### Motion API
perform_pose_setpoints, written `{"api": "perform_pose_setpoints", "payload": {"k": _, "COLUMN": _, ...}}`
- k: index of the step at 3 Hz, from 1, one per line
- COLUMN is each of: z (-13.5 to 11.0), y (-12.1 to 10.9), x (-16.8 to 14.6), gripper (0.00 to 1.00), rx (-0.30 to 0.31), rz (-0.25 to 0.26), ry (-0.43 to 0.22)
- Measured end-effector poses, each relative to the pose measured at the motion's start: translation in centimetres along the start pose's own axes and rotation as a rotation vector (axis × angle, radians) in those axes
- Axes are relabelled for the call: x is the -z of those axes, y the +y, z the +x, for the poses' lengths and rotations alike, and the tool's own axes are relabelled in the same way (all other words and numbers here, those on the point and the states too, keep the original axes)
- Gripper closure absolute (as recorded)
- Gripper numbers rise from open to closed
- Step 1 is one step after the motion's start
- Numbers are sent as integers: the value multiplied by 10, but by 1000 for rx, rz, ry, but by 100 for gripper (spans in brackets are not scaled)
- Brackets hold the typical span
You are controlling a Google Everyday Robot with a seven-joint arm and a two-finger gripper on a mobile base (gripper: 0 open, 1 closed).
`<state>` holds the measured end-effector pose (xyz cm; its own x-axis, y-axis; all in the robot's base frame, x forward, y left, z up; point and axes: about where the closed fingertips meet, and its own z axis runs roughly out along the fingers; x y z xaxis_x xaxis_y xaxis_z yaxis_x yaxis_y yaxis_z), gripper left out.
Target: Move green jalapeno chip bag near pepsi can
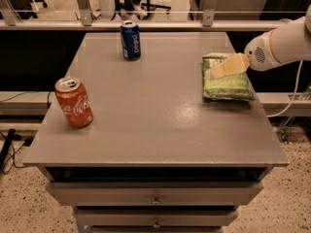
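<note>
Bottom of frame: two drawer fronts (155,195) with small knobs are sitting under the front edge of the grey table (160,135). Speckled floor is showing on both sides, with dark cables (7,152) lying at lower left.

Left side, near the table's left edge: a red-orange Coca-Cola can (73,102) is standing upright with its silver top showing. It is well apart from everything else.

Right side, mid-depth: the green jalapeno chip bag (232,86) is lying flat on the table, close to the right edge, lettering facing up.

My gripper (214,73) is reaching in from the right of the frame and sitting over the bag's upper-left part, tan tip pointing down and left. Can't tell whether it's touching the bag or just above it. Can't tell from this view whether the fingers are apart or together, but the gripper is not clamped on the bag. My white arm (279,45) is running off the upper right edge, and a pale cable (293,98) is hanging below it beside the table.

Far side: the pepsi can (130,40) is standing upright near the back edge, left of centre, label facing the camera. It is well apart from the bag, which is lying toward the right.

Behind the table: a metal rail (160,25) is running across the top of the frame, with posts rising from it. A lighter floor and dark chair legs are showing beyond it.
</note>
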<state>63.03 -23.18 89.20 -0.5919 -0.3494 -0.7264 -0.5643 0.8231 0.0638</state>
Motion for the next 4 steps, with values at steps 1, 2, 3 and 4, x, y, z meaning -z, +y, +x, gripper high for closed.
{"api": "perform_pose_setpoints", "payload": {"k": 1, "z": 9, "y": -14, "x": -13, "gripper": 0, "rx": -20, "rz": 6, "ry": 15}}
{"api": "perform_pose_setpoints", "payload": {"k": 2, "z": 21, "y": -27, "x": -23, "gripper": 0, "rx": -46, "rz": 19, "ry": 40}}
{"api": "perform_pose_setpoints", "payload": {"k": 3, "z": 27, "y": -34, "x": -26, "gripper": 19, "rx": -60, "rz": 28, "ry": 46}}
{"api": "perform_pose_setpoints", "payload": {"k": 4, "z": 28, "y": -36, "x": -28, "gripper": 41, "rx": -65, "rz": 30, "ry": 49}}
